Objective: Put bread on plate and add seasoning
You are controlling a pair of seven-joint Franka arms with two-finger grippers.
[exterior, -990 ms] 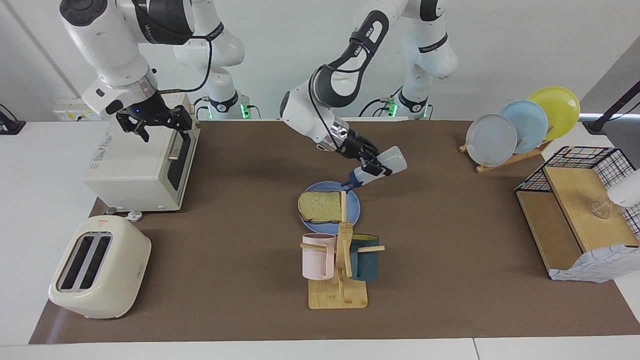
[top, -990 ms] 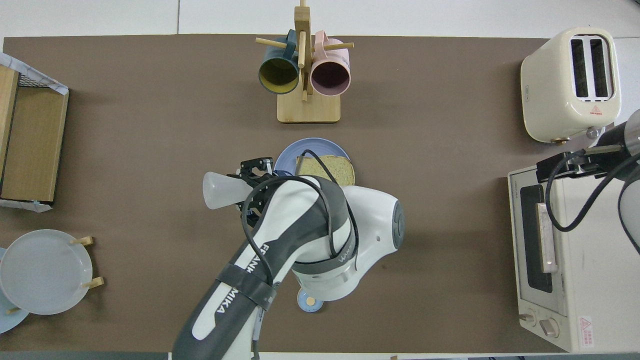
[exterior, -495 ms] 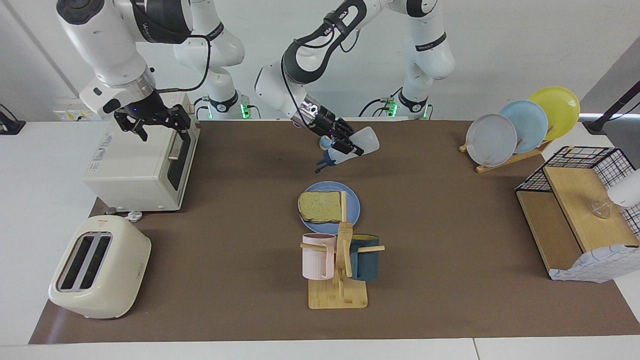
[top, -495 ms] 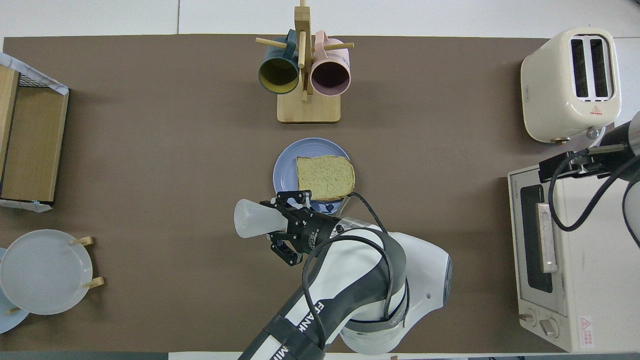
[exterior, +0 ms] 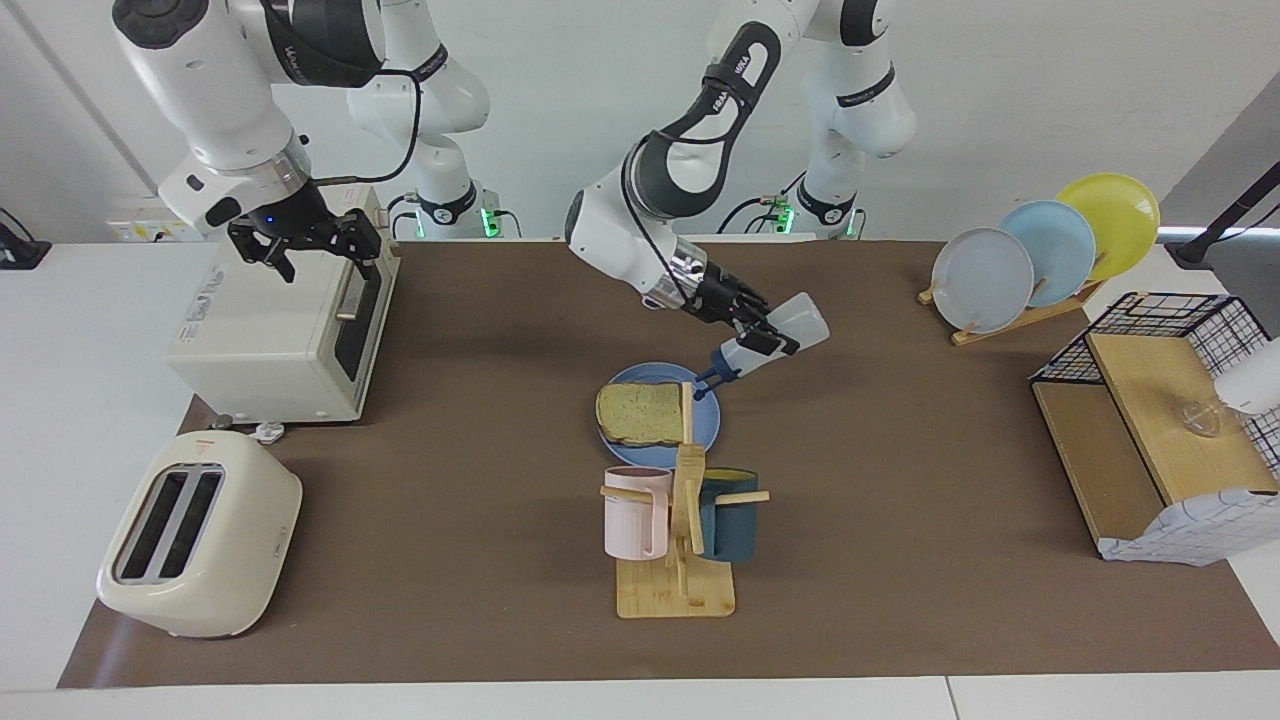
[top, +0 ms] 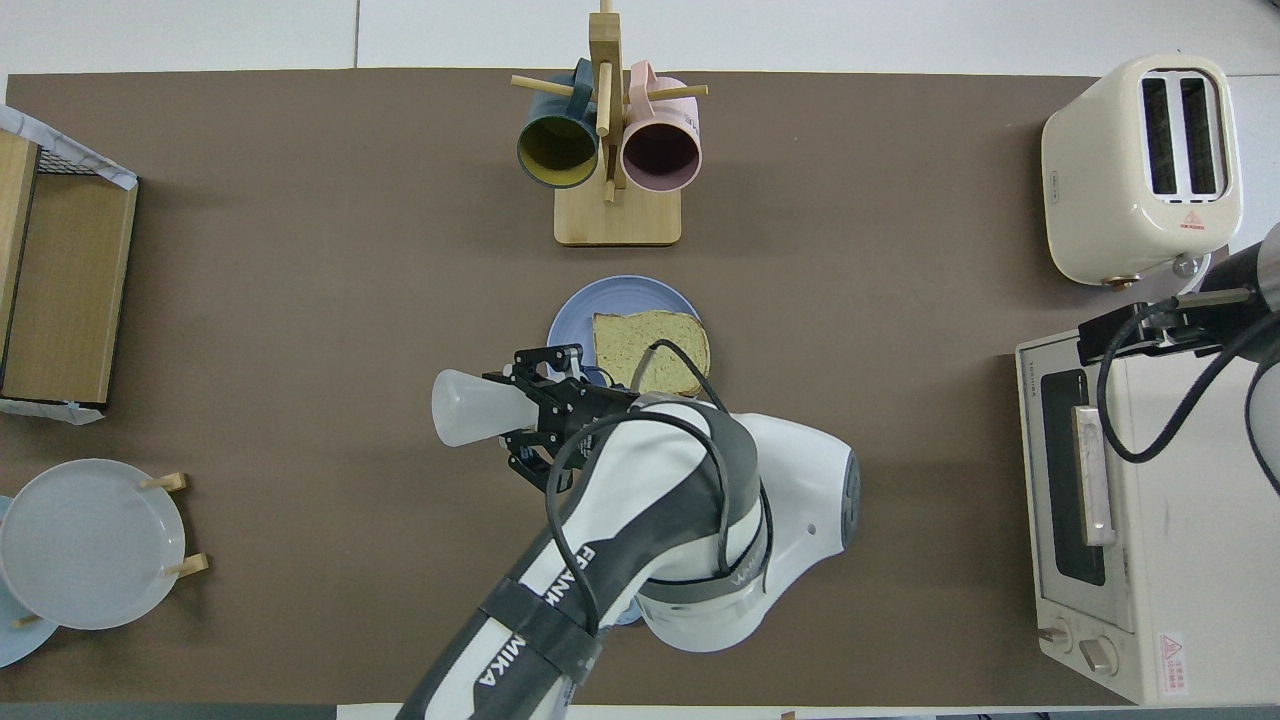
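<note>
My right end effector [exterior: 308, 243] hangs over the toaster oven [exterior: 280, 330] at the right arm's end of the surface [exterior: 900, 600], its fingers spread wide and grasping nothing; that arm waits; the bread [exterior: 640, 413] lies flat on the plate [exterior: 706, 420] in the middle of the brown mat, just nearer to me than the mug rack [exterior: 680, 530]; my left end effector [exterior: 757, 331] is clenched on the seasoning [exterior: 772, 338], which I hold tilted, its dark cap pointing down over the plate's rim on the side toward the left arm's end, clear of the bread; three plates stand in a rack [exterior: 1040, 250] at the left arm's end.
</note>
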